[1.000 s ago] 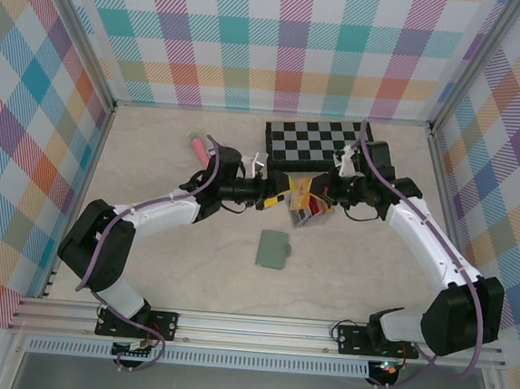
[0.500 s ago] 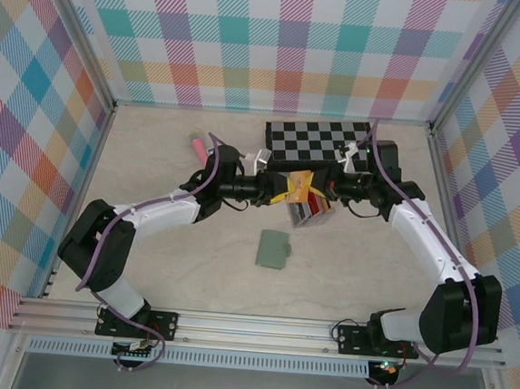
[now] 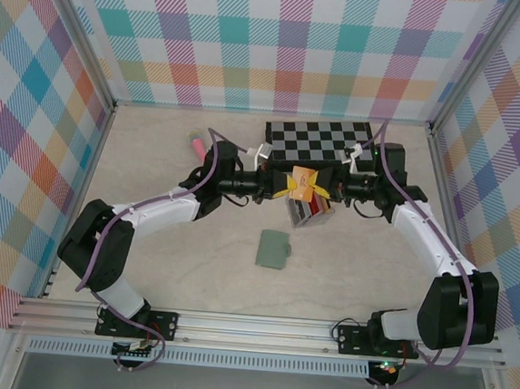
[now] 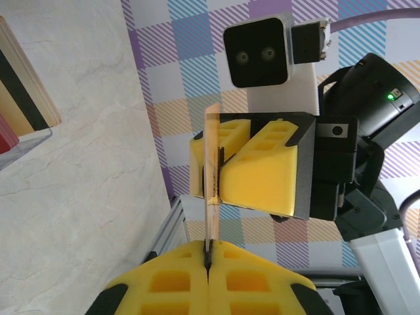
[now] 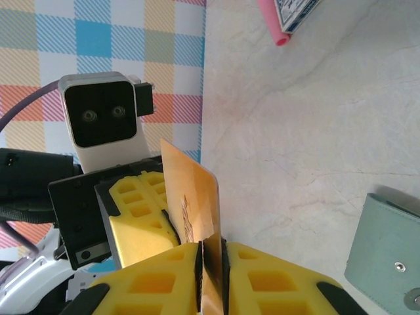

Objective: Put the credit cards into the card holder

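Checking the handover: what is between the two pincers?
A yellow-orange credit card, pinched by the left pincer, its opposite edge between the right pincer's open fingers. The top view and both wrist views show it.

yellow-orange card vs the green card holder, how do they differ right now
Pose: the yellow-orange card is up off the table, pinched by the left hand only. The card holder lies flat on the table, and neither hand touches it.
Look: the card is a thin, glossy orange sheet. The holder is matte sage green with a metal snap stud.
Both are roughly rectangular.
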You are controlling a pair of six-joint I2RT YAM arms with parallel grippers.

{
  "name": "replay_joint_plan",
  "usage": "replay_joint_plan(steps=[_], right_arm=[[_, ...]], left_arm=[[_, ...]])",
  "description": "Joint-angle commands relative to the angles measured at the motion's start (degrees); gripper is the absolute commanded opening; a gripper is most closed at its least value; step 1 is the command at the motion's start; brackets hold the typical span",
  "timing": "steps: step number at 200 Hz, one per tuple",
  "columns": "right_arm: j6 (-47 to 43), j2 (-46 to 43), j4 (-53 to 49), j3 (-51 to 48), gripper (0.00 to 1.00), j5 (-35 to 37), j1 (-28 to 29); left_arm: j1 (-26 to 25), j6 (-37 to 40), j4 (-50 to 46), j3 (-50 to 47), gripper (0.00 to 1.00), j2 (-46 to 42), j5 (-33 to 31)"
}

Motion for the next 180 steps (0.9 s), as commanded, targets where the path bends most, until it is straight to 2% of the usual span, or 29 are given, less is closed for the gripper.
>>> replay_joint_plan(steps=[1, 36, 52, 73, 85, 99, 111, 125, 140, 154, 180], right_arm=[[0.8, 0.0, 4.5, -0.9, 0.2, -6.1, -0.2], [0.7, -0.1, 5.8, -1.5, 0.17, -7.7, -0.1], [0.5, 0.0, 5.9, -1.5, 0.11, -8.2, -0.2], [-2.0, -0.4, 2.3, -0.8, 0.06, -6.0, -0.1], [-6.9, -0.5, -6.0, 1.1, 0.06, -0.2, -0.1], [-12.0, -0.8, -16.8, 3.1, 0.06, 11.1, 0.8], [-13.5, -1.4, -21.8, 2.7, 0.06, 20.7, 2.4], [-13.1, -2.3, -23.3, 0.9, 0.06, 27.3, 5.7], [-11.3, -2.5, -22.9, -1.1, 0.06, 33.3, 11.2], [-9.8, -1.2, -22.9, -1.7, 0.06, 38.3, 16.5], [-6.6, 2.4, -20.4, -2.4, 0.06, 42.4, 22.9]], left_arm=[[0.9, -2.2, 4.4, 1.0, 0.02, 0.6, 1.1], [1.0, -3.4, 6.1, 1.1, 0.03, 1.5, 2.2], [1.0, -3.2, 5.6, 1.0, 0.03, 1.8, 2.5], [1.1, -1.6, 1.4, 0.7, 0.18, 1.7, 1.5], [1.1, 1.7, -6.2, 0.9, 0.38, 1.0, -1.2], [1.1, 7.3, -17.1, 1.1, 0.41, -0.2, -5.8], [1.1, 10.5, -25.9, 0.6, 0.53, -1.3, -11.0], [0.9, 13.7, -34.7, -0.7, 0.58, -3.2, -18.0], [0.9, 14.7, -40.2, -2.9, 0.64, -5.3, -24.1], [0.9, 14.7, -42.1, -5.0, 0.66, -6.8, -26.7], [0.5, 15.4, -45.4, -7.1, 0.67, -8.1, -29.2]])
